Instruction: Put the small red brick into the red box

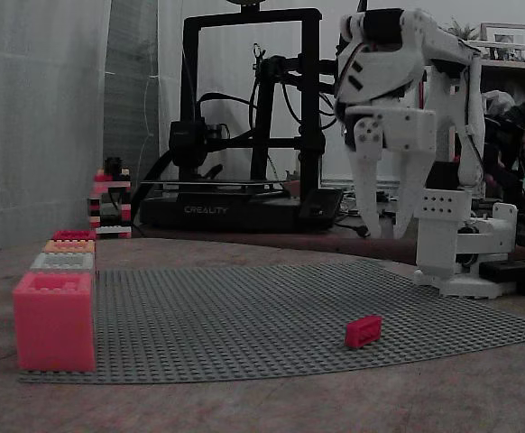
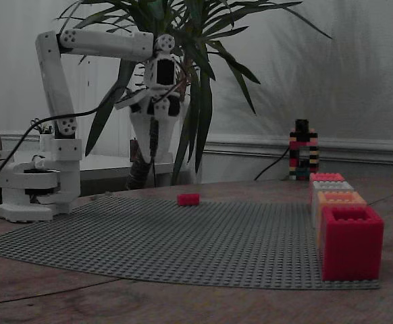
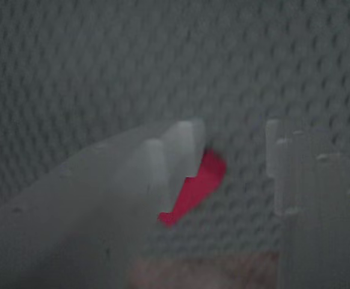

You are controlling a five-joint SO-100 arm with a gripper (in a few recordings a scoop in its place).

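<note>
Small red brick (image 1: 363,331) lying loose lower right on grey studded baseplate (image 1: 244,307); gripper (image 1: 391,225) above, fingers apart, empty, not yet lined up to descend. Red box (image 1: 54,321) far left.

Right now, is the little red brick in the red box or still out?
Out. The small red brick lies on the grey baseplate, far from the red box.

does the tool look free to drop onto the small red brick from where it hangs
Probably yes. The tool hangs open above the grey baseplate, and the small red brick lies alone on it, with the row of boxes far off at the edge and nothing between.
</note>
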